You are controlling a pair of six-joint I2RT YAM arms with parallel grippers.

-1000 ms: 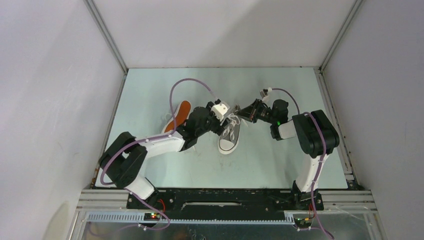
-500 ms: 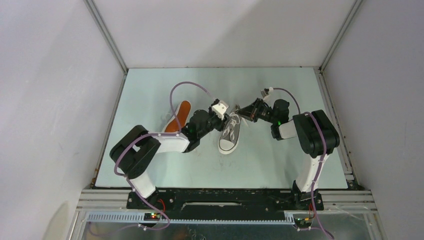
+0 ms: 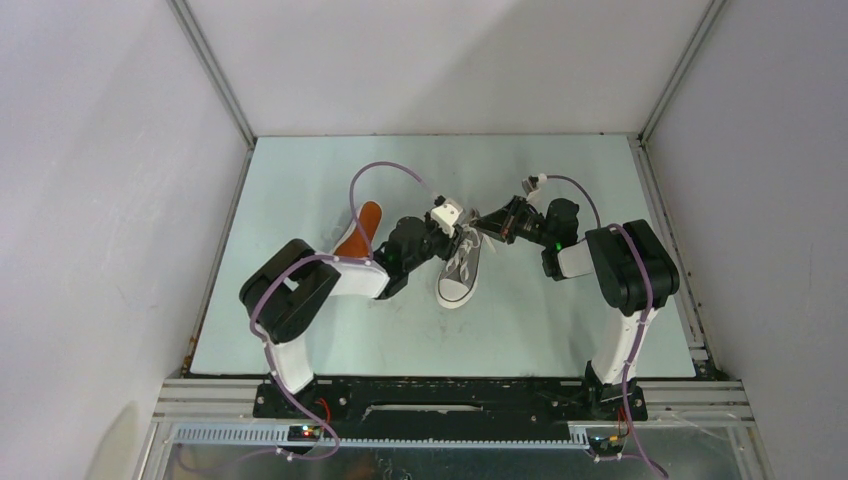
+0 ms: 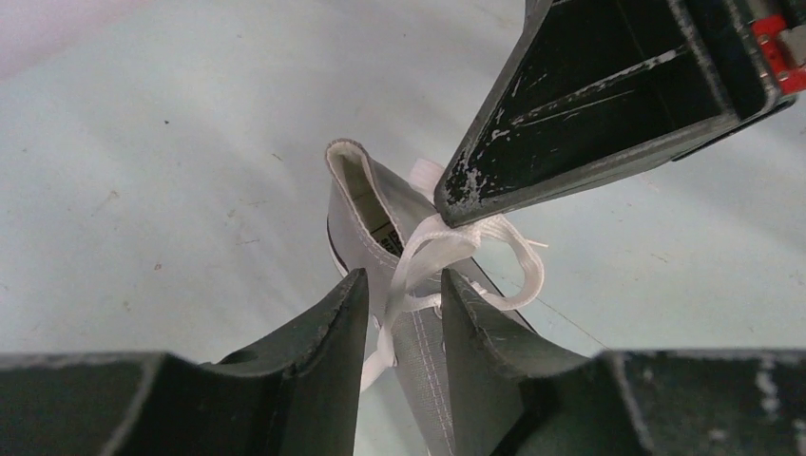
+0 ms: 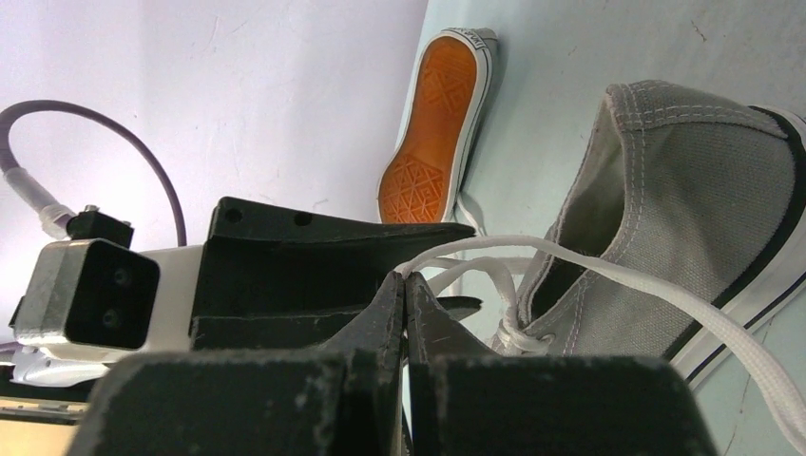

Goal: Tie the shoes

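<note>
The step in hand looks like forming the knot on the upright shoe (image 3: 460, 272), which stands near the middle of the desk (image 3: 560, 320) with its white toe cap toward the near edge. The second shoe (image 3: 358, 230) lies tipped on its side closer to the left edge, orange sole showing, with no pincer on it. Its lacing cannot be seen.

The right pincer (image 5: 405, 290) reaches in from the right side, its two fingers pressed together on the lace (image 4: 447, 237). It holds a loop up just above the shoe's open collar. The left pincer (image 4: 399, 299) sits low over the tongue with its fingers parted. A strand of the lace runs down through the gap between them, and neither pad appears to press on it.

By my reading the tie is early. One loop is raised, no finished bow is visible, and the lace ends hang slack beside the shoe.

The next move probably calls for the left pincer to clamp the strand between its fingers without catching the canvas, while the right keeps the loop taut. After that, the two would likely have to pull apart toward the left and right edges of the desk. A slack loop could slip out of the right fingers.
</note>
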